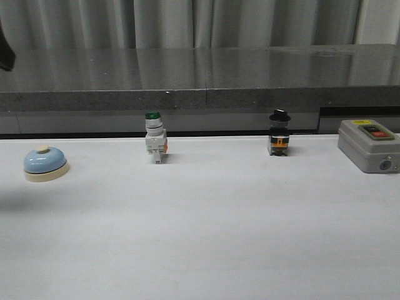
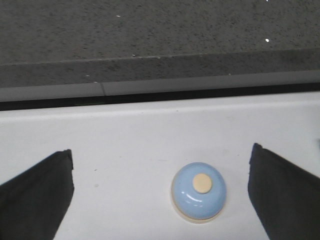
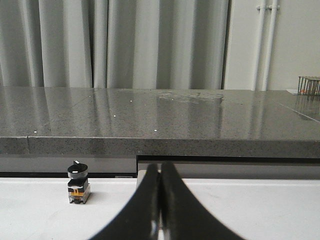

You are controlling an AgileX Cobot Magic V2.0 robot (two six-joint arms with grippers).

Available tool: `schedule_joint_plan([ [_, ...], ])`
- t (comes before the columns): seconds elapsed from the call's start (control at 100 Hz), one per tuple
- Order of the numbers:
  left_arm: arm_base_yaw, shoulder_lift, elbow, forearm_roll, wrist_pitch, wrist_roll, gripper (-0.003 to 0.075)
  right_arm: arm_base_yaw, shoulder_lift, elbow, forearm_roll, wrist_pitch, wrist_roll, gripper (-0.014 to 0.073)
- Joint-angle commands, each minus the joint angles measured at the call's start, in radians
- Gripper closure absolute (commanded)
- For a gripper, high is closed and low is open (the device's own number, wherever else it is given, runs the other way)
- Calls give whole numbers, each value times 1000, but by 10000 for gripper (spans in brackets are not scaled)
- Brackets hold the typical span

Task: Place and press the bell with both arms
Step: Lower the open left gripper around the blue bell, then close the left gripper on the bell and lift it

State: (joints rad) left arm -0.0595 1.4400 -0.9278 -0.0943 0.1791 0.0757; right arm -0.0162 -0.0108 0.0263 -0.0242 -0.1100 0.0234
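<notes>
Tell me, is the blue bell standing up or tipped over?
Standing up. The bell sits flat on its cream base, button on top; the left wrist view shows the button centered.

My left fingers [image 2: 37, 192] stand wide apart, with the bell [image 2: 198, 190] between them on bare desk [image 1: 206, 231], touching neither. In the front view, open desk runs from the bell to the green-capped switch [image 1: 155, 139], the black-knobbed switch [image 1: 279, 133] and the grey box [image 1: 369, 144]. A dark stone ledge [image 1: 200, 81] walls the far side.
</notes>
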Motion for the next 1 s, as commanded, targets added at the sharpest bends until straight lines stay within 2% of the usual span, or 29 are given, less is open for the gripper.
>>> schedule_joint_plan([
  [0.0, -27, 55, -119, -3, 18, -9, 66, -6, 10, -15, -5, -80, -2, 653],
  [0.35, -39, 367, -496, -8, 448, -9, 84, -6, 10, -15, -5, -81, -2, 653],
  [0.51, -39, 480, -617, -11, 594, -9, 84, -6, 10, -15, -5, -81, -2, 653],
  [0.61, -39, 532, -648, -11, 641, -9, 84, -6, 10, -15, -5, -81, -2, 653],
  [0.99, -39, 612, -655, -11, 647, -9, 84, -6, 10, -15, -5, -81, -2, 653],
])
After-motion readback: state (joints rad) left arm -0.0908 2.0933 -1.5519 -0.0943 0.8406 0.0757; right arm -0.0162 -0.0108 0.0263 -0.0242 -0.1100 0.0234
